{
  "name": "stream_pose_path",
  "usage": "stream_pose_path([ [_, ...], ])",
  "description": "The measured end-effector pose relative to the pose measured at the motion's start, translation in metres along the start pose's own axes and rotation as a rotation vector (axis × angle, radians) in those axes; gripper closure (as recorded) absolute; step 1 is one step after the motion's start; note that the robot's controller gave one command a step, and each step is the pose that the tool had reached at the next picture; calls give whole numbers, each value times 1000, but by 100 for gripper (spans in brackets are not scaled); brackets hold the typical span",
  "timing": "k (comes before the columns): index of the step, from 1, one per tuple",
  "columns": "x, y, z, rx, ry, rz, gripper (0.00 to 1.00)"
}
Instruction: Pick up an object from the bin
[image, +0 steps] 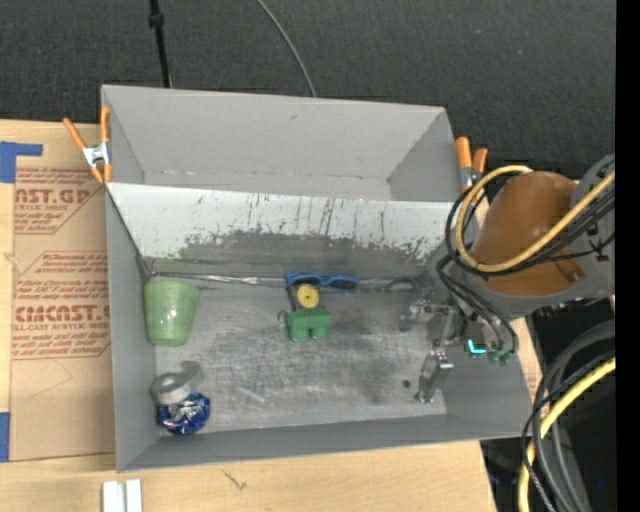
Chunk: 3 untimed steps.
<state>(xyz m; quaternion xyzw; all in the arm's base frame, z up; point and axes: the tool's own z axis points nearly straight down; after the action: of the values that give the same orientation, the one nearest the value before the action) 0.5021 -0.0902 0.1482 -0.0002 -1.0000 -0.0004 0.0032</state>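
My gripper (432, 375) hangs low at the bin's right side, close to the right wall, above bare floor. Nothing lies under it. The nearest loose things sit near the middle of the bin, well to its left: a small green block (306, 325), a yellow disc (307, 296) just behind the block, and a flat blue piece (322, 282) against the back wall.
A pale green translucent cup (169, 311) lies at the bin's left side. A crumpled blue and silver thing (181, 405) sits in the front left corner. The arm, with its orange cover and looped cables, stands over the right rim.
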Motion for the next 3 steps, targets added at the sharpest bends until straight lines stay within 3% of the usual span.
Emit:
stream_pose_path([
  [1, -58, 61, 76, 3, -14, -268, 0],
  [2, -83, 130, 75, 3, -13, -464, 0],
  [3, -84, 180, 75, 4, -13, -657, 0],
])
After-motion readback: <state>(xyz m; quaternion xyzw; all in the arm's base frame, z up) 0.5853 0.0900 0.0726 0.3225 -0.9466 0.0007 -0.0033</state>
